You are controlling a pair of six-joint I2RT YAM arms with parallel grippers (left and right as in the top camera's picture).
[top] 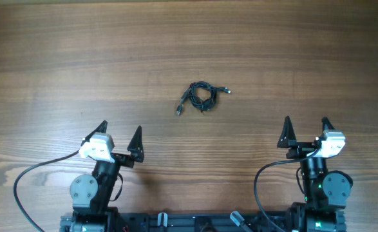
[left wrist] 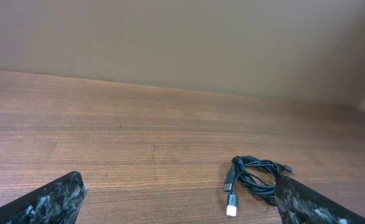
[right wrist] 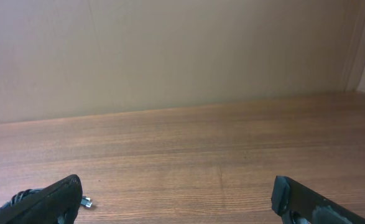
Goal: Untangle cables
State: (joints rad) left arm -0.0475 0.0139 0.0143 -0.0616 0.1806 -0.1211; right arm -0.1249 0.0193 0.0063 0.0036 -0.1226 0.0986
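The cables (top: 201, 95) lie in one small tangled black bundle on the wooden table, slightly right of centre, with plug ends sticking out left and right. In the left wrist view the cables (left wrist: 254, 179) sit just ahead of my right-hand finger, two plugs pointing toward me. My left gripper (top: 120, 139) is open and empty, well short of the bundle. My right gripper (top: 306, 131) is also open and empty, off to the bundle's right. The right wrist view shows only a small plug end (right wrist: 87, 201) and a bit of cord beside the left finger.
The wooden table (top: 189, 38) stretches bare around the bundle. A beige wall (right wrist: 170, 50) stands behind the far edge. Thick black arm wires (top: 21, 187) loop near both arm bases at the front.
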